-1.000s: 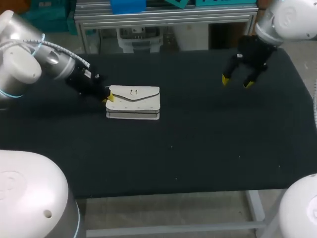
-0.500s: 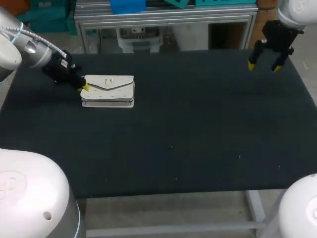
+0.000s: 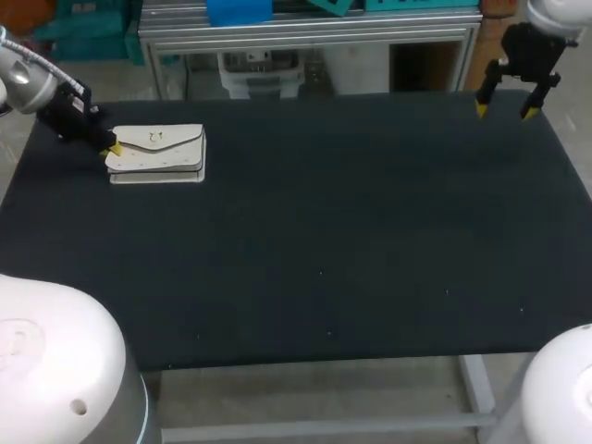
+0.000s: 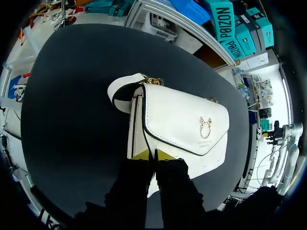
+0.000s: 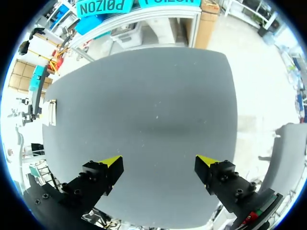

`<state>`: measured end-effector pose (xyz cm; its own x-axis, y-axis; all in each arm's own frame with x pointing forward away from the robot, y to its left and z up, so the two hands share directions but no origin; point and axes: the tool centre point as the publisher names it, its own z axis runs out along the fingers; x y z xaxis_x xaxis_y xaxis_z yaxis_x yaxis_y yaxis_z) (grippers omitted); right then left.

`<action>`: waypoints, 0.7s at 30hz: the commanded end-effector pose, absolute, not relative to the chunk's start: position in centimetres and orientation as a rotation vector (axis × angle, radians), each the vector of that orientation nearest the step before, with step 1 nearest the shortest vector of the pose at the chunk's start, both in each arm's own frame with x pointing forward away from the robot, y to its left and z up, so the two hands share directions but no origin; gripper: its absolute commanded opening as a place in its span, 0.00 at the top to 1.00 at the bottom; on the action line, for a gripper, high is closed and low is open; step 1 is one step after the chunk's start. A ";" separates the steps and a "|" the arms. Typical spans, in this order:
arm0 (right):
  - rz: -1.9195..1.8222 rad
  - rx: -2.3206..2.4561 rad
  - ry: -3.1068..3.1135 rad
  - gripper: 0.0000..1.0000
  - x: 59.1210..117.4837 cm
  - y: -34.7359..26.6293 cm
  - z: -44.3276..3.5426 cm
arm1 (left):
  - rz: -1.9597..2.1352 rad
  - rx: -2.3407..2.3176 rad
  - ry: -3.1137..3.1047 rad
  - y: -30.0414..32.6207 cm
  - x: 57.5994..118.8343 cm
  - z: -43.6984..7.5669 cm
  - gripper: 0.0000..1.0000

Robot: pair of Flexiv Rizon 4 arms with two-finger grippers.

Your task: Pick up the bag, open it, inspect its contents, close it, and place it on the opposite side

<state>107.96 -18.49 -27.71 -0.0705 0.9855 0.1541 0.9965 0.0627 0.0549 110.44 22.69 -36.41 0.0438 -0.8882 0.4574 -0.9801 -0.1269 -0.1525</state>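
Bag point(image 3: 157, 153), white with its flap down, lay close to the far left corner of the table point(image 3: 351, 231). The left gripper point(image 3: 113, 146) was pinched tight on the bag's end nearest the left edge. From the bag's other end the black tabletop ran on to the right edge, where the right gripper point(image 3: 504, 109) hung well apart from the bag at the far corner, fingers spread wide.

- white bag point(image 3: 157, 153) lying flat, flap down, far left of black table point(image 3: 324, 231)
- left gripper point(image 3: 113, 146) at its left end
- right gripper point(image 3: 505, 109) fingers spread, far right corner
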 end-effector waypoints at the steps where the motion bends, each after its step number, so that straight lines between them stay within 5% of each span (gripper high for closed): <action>1: -0.193 -2.074 -2.222 0.00 109.1 -19.1 -27.5 | 0.607 2.096 -1.916 24.7 112.4 -36.7 1.00; 21: -0.064 -2.104 -2.300 0.00 111.3 -21.9 -25.9 | 0.531 2.154 -1.890 32.0 114.8 -36.5 1.00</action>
